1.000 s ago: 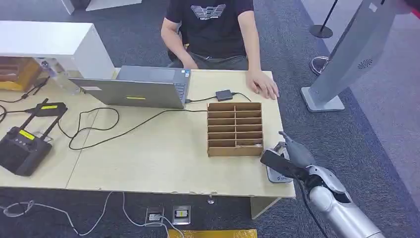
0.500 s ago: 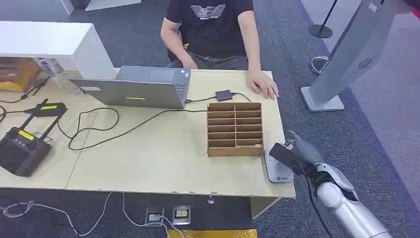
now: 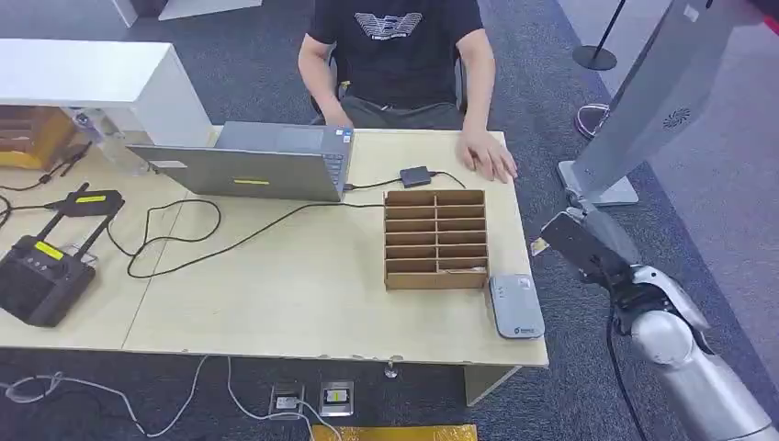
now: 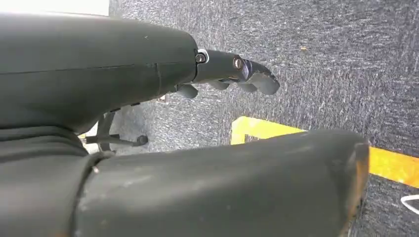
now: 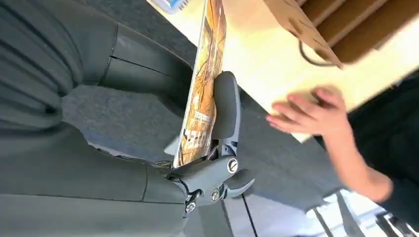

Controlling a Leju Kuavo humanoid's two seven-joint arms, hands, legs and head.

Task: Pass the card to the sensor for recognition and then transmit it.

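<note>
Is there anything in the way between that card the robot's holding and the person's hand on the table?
Nothing visible. The right hand holds the card off the table's right edge, above the carpet. The person's hand rests on the far corner, with open space between them.

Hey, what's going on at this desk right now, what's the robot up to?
The robot's right hand holds a card off the right side of the table, beyond the grey sensor lying beside the wooden slotted organizer. A person sits across the table behind a laptop, one hand resting flat on the tabletop at the far right corner. The robot's left hand hangs over the carpet, holding nothing.
</note>
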